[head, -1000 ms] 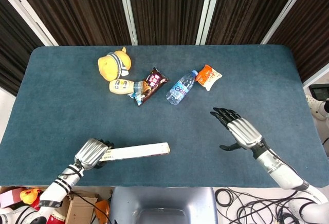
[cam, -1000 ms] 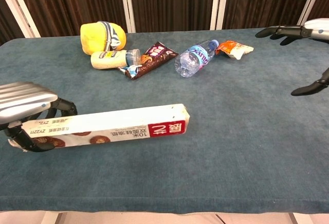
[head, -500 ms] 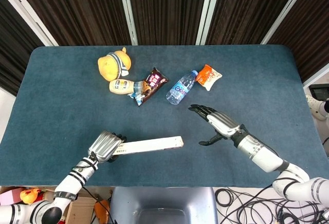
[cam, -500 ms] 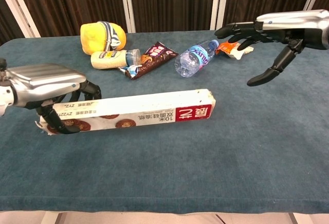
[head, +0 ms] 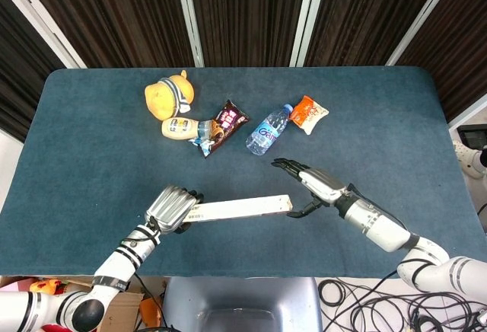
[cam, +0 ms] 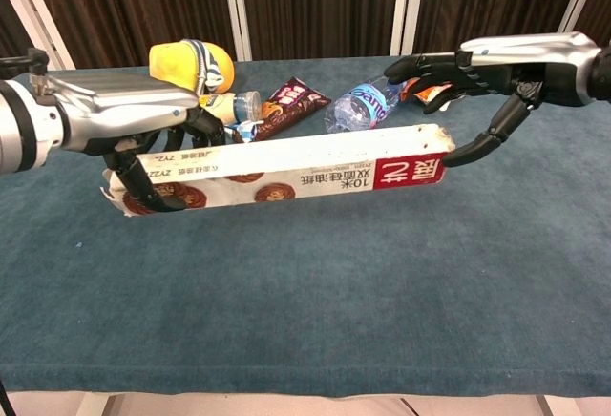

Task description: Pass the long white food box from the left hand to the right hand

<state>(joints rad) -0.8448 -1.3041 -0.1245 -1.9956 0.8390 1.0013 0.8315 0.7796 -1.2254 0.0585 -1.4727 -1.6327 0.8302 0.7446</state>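
I hold the box (cam: pixel 286 176) by its left end in my left hand (cam: pixel 143 125), fingers wrapped around it, so the long free end juts toward 3 o'clock for the taking. The box is off the table (cam: pixel 315 301), roughly level. My right hand (cam: pixel 482 72) sits at that free end, fingers spread and gripping nothing, thumb just beside the end face; contact I cannot tell. Bottle (head: pixel 268 129) and snacks (head: pixel 225 125) lie at 12 o'clock, close together.
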